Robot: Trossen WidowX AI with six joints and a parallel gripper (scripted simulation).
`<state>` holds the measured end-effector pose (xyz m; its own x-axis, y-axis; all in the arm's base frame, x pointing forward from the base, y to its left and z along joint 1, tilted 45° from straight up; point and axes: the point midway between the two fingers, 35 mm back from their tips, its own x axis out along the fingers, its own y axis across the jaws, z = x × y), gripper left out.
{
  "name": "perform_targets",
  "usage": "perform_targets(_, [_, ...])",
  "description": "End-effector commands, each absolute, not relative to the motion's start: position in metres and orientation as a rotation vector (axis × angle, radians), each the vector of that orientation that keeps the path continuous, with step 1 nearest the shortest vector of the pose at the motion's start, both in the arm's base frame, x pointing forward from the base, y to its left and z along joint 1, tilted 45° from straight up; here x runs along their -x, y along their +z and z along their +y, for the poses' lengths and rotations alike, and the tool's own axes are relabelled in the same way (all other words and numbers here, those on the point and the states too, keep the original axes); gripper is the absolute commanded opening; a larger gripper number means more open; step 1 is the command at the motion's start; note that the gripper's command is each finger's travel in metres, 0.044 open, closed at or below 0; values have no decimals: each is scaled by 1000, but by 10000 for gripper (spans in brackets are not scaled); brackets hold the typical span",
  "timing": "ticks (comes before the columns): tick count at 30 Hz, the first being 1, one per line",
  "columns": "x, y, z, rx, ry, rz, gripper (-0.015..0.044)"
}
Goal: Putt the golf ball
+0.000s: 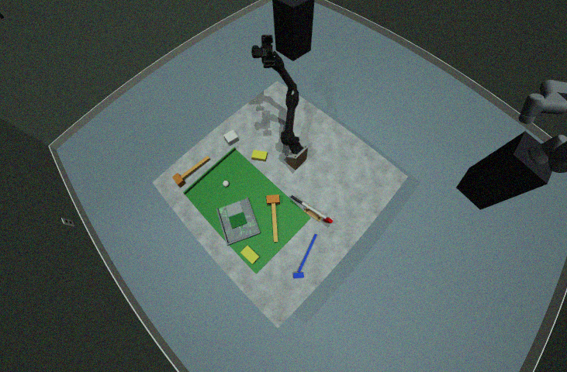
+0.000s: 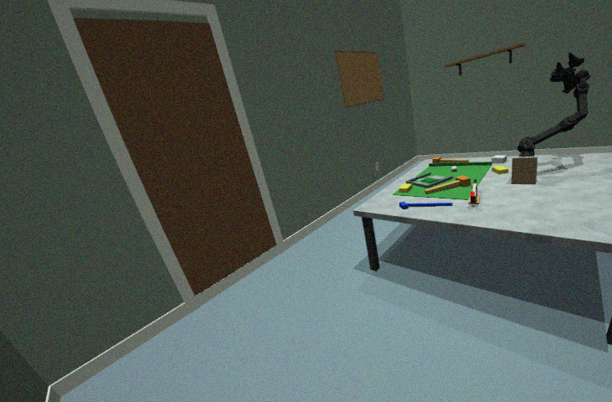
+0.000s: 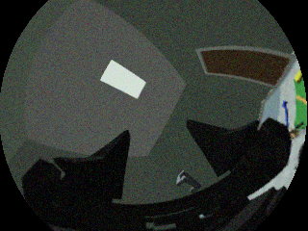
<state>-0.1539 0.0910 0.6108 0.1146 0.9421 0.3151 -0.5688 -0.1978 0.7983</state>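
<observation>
Nearest your wrist camera are the gripper's (image 3: 157,141) 2 fingers, spread apart with nothing between them, aimed at the wall. From the top, your arm (image 1: 288,109) rises at 12 o'clock of the mat (image 1: 288,210), gripper high above the table (image 1: 358,184). The red putter (image 1: 312,209) lies just off the mat's 3 o'clock edge; the ball (image 1: 225,183) sits at 11 o'clock of the ramp (image 1: 238,220).

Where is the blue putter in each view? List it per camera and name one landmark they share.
Top: blue putter lies on the grey table, just off the green mat, lower right of centre.
Exterior: it lies near the table's front-left corner, right of centre in the frame.
Wrist: only a small blue streak at the right edge, probably it.
Shared landmark: the green mat.
</observation>
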Motion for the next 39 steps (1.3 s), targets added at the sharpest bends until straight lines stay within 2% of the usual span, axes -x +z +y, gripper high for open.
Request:
perform_targets(1, [153, 611, 91, -1037, 1465, 484, 426])
perform_targets(5, [121, 617, 96, -1037, 1433, 475, 440])
perform_targets(13, [-5, 615, 128, -991, 1292, 473, 440])
perform_targets(21, [-119, 575, 173, -873, 1153, 522, 440])
perform_targets(30, [-240, 479, 230, -645, 952, 637, 440])
perform_targets(39, [-307, 351, 278, -300, 834, 777, 440])
